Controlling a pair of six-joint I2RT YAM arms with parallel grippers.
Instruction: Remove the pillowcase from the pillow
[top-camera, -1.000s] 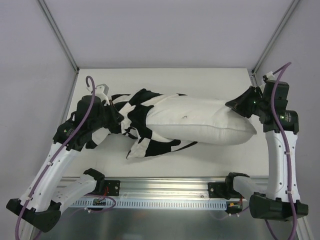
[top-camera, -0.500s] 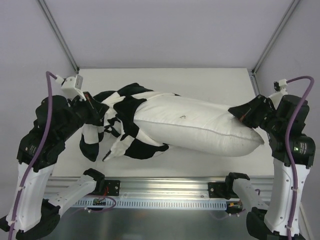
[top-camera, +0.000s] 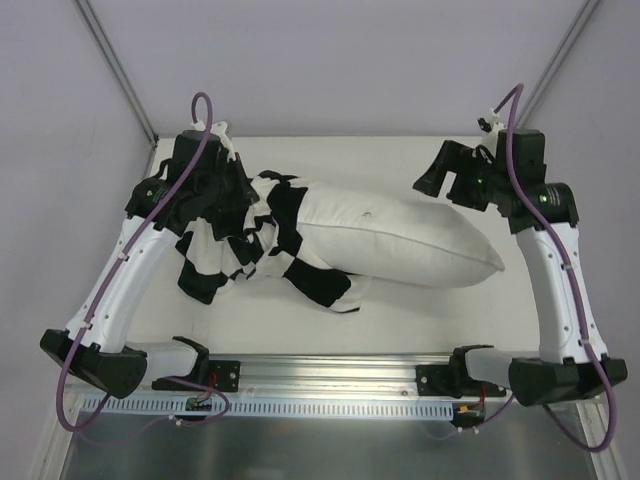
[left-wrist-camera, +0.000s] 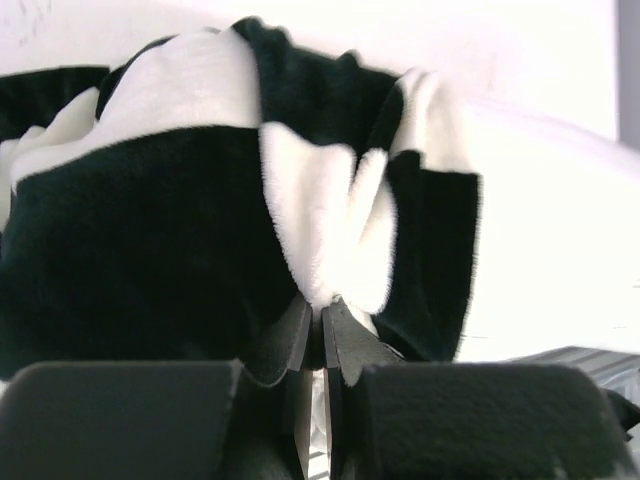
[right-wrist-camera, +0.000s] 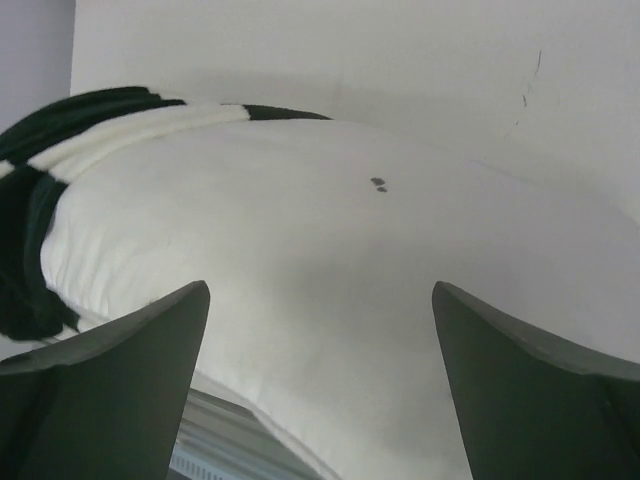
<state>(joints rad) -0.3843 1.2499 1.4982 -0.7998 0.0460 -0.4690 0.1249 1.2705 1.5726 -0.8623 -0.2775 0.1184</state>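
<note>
The plump white pillow (top-camera: 400, 240) lies across the middle of the table, its left end still inside the black-and-white checkered pillowcase (top-camera: 235, 250). The case is bunched up and hangs from my left gripper (top-camera: 232, 195), which is shut on a fold of it. In the left wrist view the jaws (left-wrist-camera: 322, 305) pinch the fuzzy pillowcase (left-wrist-camera: 150, 250), with the pillow (left-wrist-camera: 560, 250) white behind. My right gripper (top-camera: 437, 183) hovers open over the pillow's far right part. In the right wrist view its fingers (right-wrist-camera: 320, 290) stand wide apart above the pillow (right-wrist-camera: 330, 250), holding nothing, and the pillowcase (right-wrist-camera: 40, 200) shows at far left.
The white table (top-camera: 400, 155) ends at a metal rail (top-camera: 330, 385) along the near edge where both arm bases are bolted. Slanted frame posts (top-camera: 115, 70) rise at the back corners against grey walls.
My right gripper has let go of the pillow's right end, opened wide and moved back and left above it. The left arm has swung toward the back, dragging the pillowcase along.
</note>
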